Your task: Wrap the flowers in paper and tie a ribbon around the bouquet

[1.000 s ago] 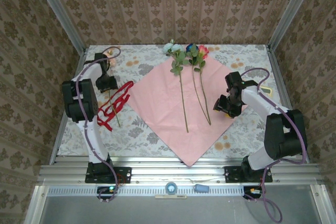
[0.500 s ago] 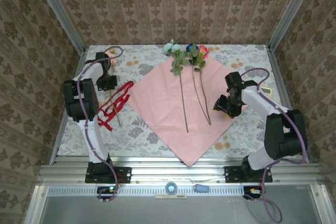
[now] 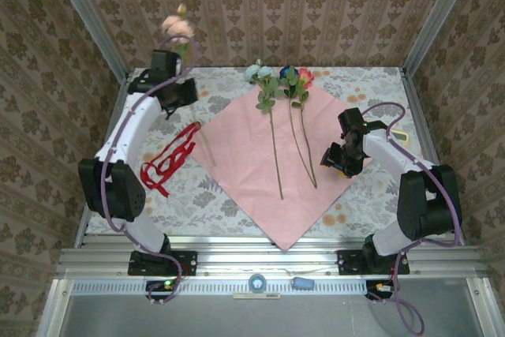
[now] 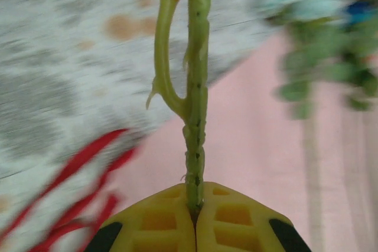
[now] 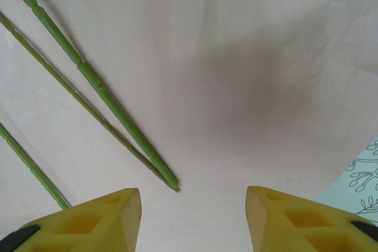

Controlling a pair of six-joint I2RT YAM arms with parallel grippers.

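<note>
The left gripper (image 4: 195, 208) has its yellow jaws pressed together on the green stem of a single pink flower (image 3: 178, 26), pinching it just below a small side shoot. In the top view this flower is held in the air over the far left part of the table (image 3: 371, 88), its head showing against the patterned back wall (image 3: 316, 13) and the lower stem slanting down toward the left edge of the paper (image 3: 245, 167). The paper lies flat with its light pink side up, turned like a diamond on the floral tablecloth (image 3: 197, 195). Three more flowers (image 3: 280, 78) lie on it side by side, their heads bunched at its far corner and their long stems running toward the near side. The red ribbon (image 3: 168, 160) lies in a loose tangle on the tablecloth just left of the paper, apart from the stems. The right gripper (image 5: 194, 205) hovers low over the paper near its right corner with its jaws spread and nothing between them; in its wrist view the cut ends of two stems lie on the paper just ahead of the left jaw, not touching it.
</note>
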